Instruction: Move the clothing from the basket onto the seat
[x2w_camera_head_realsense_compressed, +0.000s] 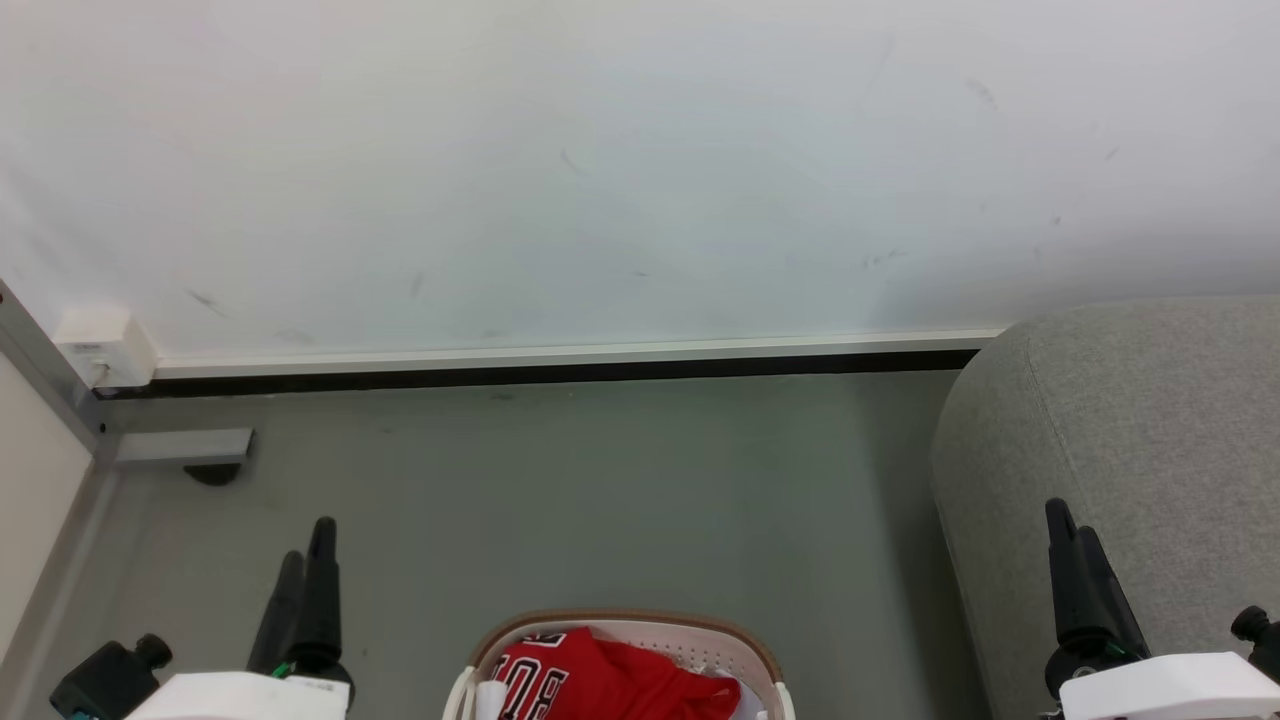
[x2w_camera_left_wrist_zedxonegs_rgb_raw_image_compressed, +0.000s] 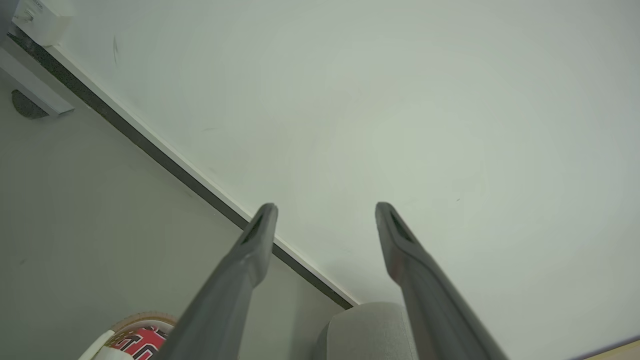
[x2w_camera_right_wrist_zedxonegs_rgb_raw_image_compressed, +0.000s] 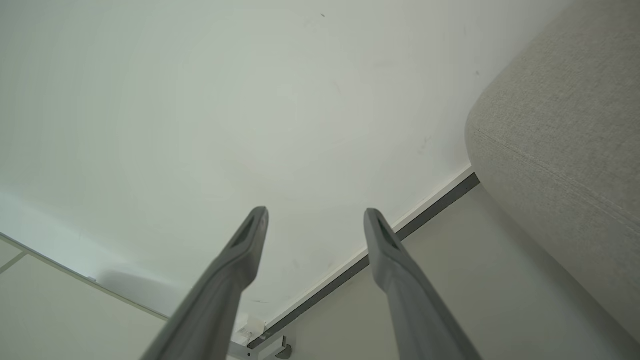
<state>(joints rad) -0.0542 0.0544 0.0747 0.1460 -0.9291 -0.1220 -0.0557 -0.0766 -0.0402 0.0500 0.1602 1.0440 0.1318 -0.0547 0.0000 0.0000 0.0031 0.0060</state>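
My arms sit low either side of the basket (x2w_camera_head_realsense_compressed: 625, 617), fingers pointing at the wall (x2w_camera_head_realsense_compressed: 640, 150). Left jaws apart; right jaws apart, near the couch (x2w_camera_head_realsense_compressed: 1150, 430). Red clothing (x2w_camera_head_realsense_compressed: 640, 685) lies in the basket, on the floor (x2w_camera_head_realsense_compressed: 600, 480).

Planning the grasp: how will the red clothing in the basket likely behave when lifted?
The clothing lies crumpled in folds, so it will probably be floppy and drape from a pinch. Its thin-looking, slightly shiny fabric suggests it is light and perhaps slippery. Heaped in the basket, several pieces may lift together.
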